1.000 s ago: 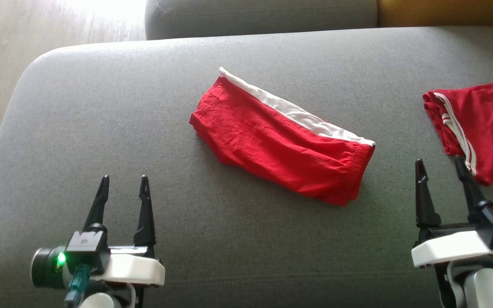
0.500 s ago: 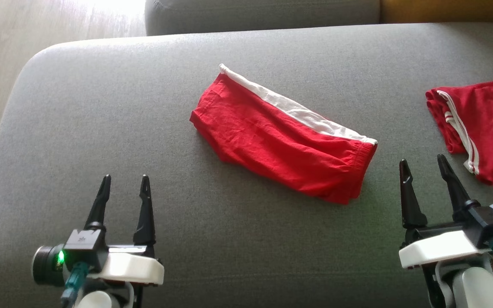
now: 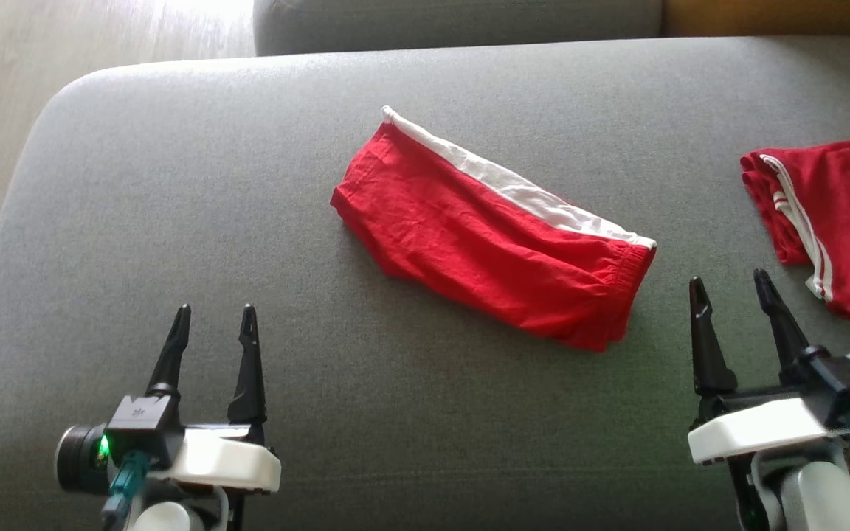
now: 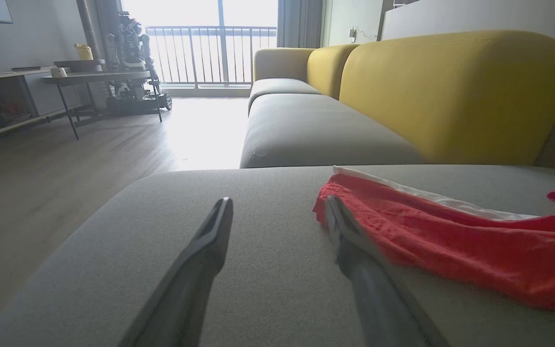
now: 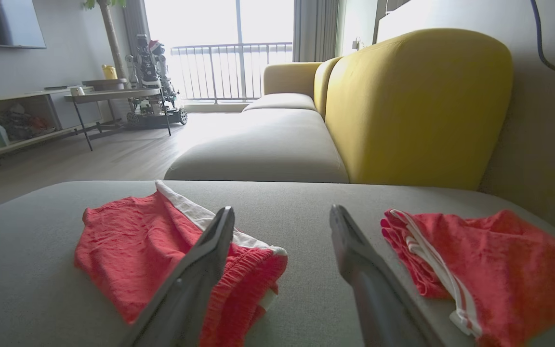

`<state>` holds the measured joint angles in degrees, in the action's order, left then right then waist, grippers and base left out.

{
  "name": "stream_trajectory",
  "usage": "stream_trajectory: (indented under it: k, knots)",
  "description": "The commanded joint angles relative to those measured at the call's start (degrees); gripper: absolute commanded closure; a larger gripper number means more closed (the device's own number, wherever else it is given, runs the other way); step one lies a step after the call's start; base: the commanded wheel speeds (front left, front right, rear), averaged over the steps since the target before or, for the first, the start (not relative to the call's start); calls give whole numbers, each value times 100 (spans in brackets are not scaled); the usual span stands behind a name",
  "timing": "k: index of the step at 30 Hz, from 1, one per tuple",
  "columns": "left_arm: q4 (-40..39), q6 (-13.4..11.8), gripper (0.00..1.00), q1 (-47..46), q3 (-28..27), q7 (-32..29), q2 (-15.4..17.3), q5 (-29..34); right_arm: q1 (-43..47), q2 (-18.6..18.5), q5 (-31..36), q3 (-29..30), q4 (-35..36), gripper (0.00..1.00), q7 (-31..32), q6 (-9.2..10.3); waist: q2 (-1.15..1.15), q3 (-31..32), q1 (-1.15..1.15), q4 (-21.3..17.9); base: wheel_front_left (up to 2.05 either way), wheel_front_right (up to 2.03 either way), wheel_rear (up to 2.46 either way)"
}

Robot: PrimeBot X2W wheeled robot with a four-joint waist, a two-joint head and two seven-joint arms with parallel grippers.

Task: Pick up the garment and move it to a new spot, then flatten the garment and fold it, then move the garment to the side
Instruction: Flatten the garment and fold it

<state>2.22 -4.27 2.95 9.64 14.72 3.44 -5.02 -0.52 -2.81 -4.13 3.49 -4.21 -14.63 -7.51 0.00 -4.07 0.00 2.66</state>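
Head view, tools first. Left tool (image 3: 215, 310) at 7 o'clock of the frame: two dark fingers standing apart, nothing between them. Right tool (image 3: 729, 278) at 4 o'clock: fingers likewise spread, empty. Both hang over a bare grey woven-fabric sofa cushion (image 3: 174, 184).

Task item: folded red shorts with a white band along one long edge (image 3: 491, 236), lying flat mid-cushion, touched by neither tool.
- Long axis runs 10 o'clock to 4 o'clock; elastic waistband end at the 4 o'clock end.
- From the right tool, that waistband end sits near, at about 11 o'clock.
- From the left tool, the nearest red edge is at 2 o'clock, well apart.
- Right arm is the nearer one.

Right wrist view: the red shorts (image 5: 138, 241) lie at 10 o'clock of the fingers, waistband end overlapped by the left finger. A second red garment with thin white stripes (image 5: 475, 260) lies just off the right finger at 2 o'clock.

Left wrist view: the red shorts (image 4: 451, 241) extend off toward 3 o'clock.

Judgement: shorts look folded already; the shift to the side seems to remain. The right tool reaching the waistband end is the short route, keeping away from the second red garment.
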Motion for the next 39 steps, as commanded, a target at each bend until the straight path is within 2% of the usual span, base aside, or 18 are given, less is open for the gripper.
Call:
stream_trajectory:
  k: [1, 8, 15, 26, 35, 36, 37, 38, 39]
  knots:
    - [-155, 34, 0, -280, -239, 28, -16, 69, -229, -7, -214, -112, 100, 0, -37, 2, 0, -48, 0, 26, 0, 0, 0]
    - [-109, 135, 0, -436, -202, 28, -47, -40, -717, -7, -1219, -374, -557, 0, 64, 2, 0, -267, 0, 182, 0, 0, 0]
    - [-79, 149, 0, -613, 16, 28, -54, -71, -1378, -7, -1843, -259, -1924, 0, 366, 2, 0, -525, 0, 494, 0, 0, 0]
    - [-67, 88, 0, -655, 91, 28, -56, -125, -1973, -7, -2219, -230, -3605, 0, 445, 2, 0, -649, 0, 740, 0, 0, 0]
    - [-59, 50, 0, -676, 164, 28, -56, -136, -2326, -7, -3083, -753, -4369, 0, 453, 2, 0, -624, 0, 737, 0, 0, 0]
    - [-58, 52, 0, -678, 173, 28, -56, -134, -2370, -7, -3153, -825, -4445, 20, 433, 2, 0, -624, 0, 736, 0, 0, 0]
    - [-58, 54, 0, -680, 180, 28, -56, -132, -2413, -7, -3216, -890, -4520, 35, 412, 2, 0, -624, 0, 735, 0, 0, 0]
    - [-58, 56, 0, -683, 184, 28, -56, -131, -2454, -7, -3261, -961, -4597, 47, 399, 2, 0, -625, 0, 737, 0, 0, 0]
    - [-57, 58, 0, -685, 186, 28, -56, -129, -2495, -7, -3287, -1032, -4671, 52, 389, 2, 0, -626, 0, 739, 0, 0, 0]
